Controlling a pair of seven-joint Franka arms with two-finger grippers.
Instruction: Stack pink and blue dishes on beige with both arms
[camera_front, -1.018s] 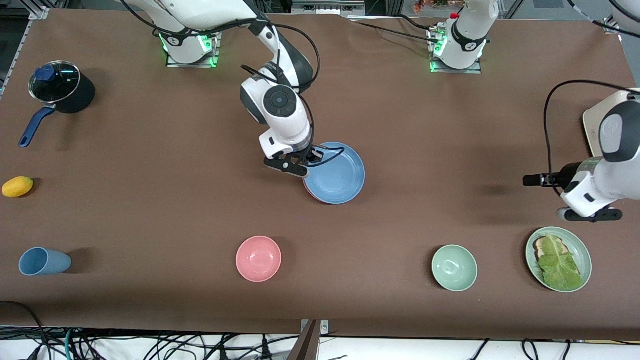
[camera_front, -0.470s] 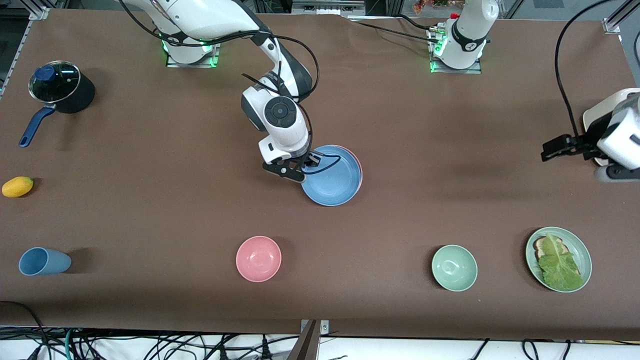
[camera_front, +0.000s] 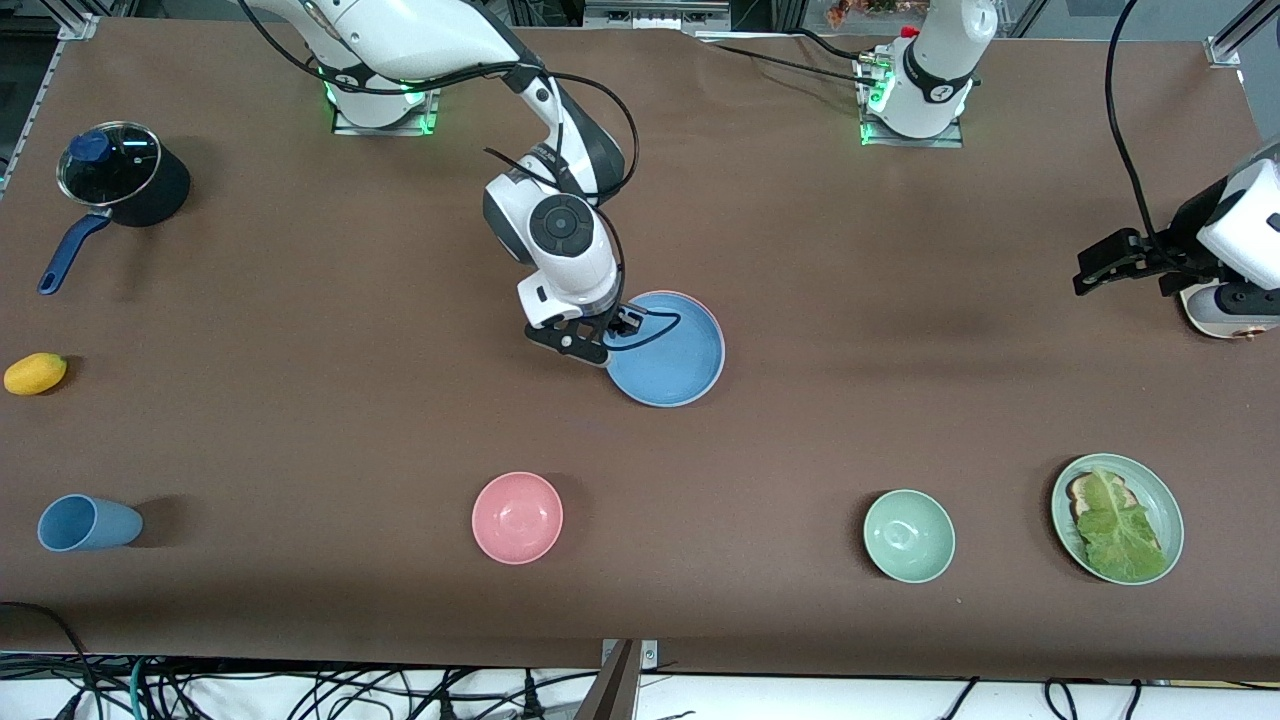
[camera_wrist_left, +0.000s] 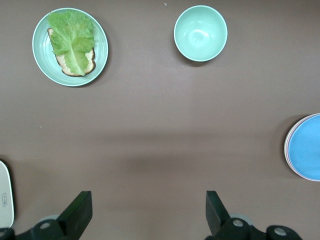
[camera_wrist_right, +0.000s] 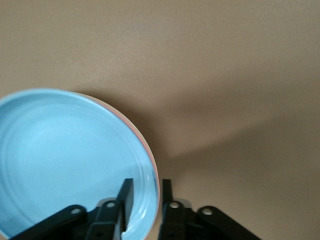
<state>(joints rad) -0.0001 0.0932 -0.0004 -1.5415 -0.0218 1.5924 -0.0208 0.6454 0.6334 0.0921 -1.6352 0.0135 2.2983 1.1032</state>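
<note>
A: The brown surface (camera_front: 820, 330) carries the blue plate (camera_front: 665, 350) near its middle, lying on the pink plate (camera_front: 716, 322), of which only a thin rim shows.

B: And the right gripper (camera_front: 612, 338)?

A: It sits at the blue plate's rim on the side toward the right arm's end. In the right wrist view its fingers (camera_wrist_right: 127, 196) straddle that rim with a narrow gap, one inside the plate and one outside; whether they pinch it cannot be told.

B: The left gripper (camera_front: 1100, 265)?

A: Up in the air over the surface, well away from the blue plate toward the left arm's end, fingers (camera_wrist_left: 80, 210) spread wide and holding nothing. The beige plate (camera_front: 1228, 318) shows just beneath that arm's wrist, mostly hidden.
</note>
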